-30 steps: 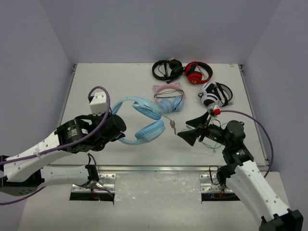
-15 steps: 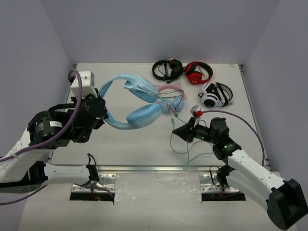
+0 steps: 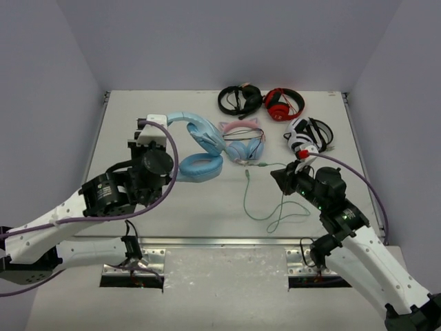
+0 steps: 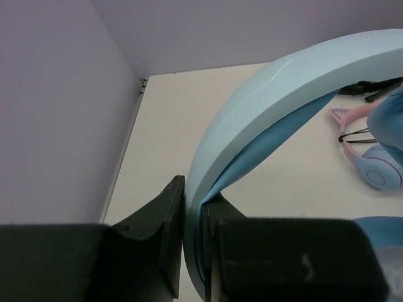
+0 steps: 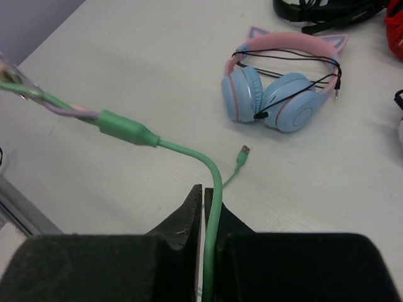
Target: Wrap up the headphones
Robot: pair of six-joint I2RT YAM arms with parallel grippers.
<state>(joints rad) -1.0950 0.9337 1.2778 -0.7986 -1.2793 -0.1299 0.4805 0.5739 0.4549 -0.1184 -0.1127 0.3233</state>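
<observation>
The light blue headphones (image 3: 200,167) hang tilted at the left centre of the table, cups toward the middle. My left gripper (image 3: 164,150) is shut on their headband (image 4: 264,94), which fills the gap between its jaws (image 4: 195,195). The thin green cable (image 3: 245,200) runs from the cups to the right, with slack looped on the table. My right gripper (image 3: 279,176) is shut on this cable (image 5: 189,149); the cord passes between its closed jaws (image 5: 203,192). The cable's green plug (image 5: 242,153) lies on the table just ahead of the fingers.
A pink-and-blue cat-ear pair (image 3: 241,141) lies just right of the blue cups. Black (image 3: 240,100) and red (image 3: 284,103) headphones sit at the back edge, and a white-and-black pair (image 3: 306,134) lies at the right. Walls enclose the table on three sides.
The right gripper was open and has closed on the green cable. The left arm lifted the headphones up and back, then swung them toward the centre.
</observation>
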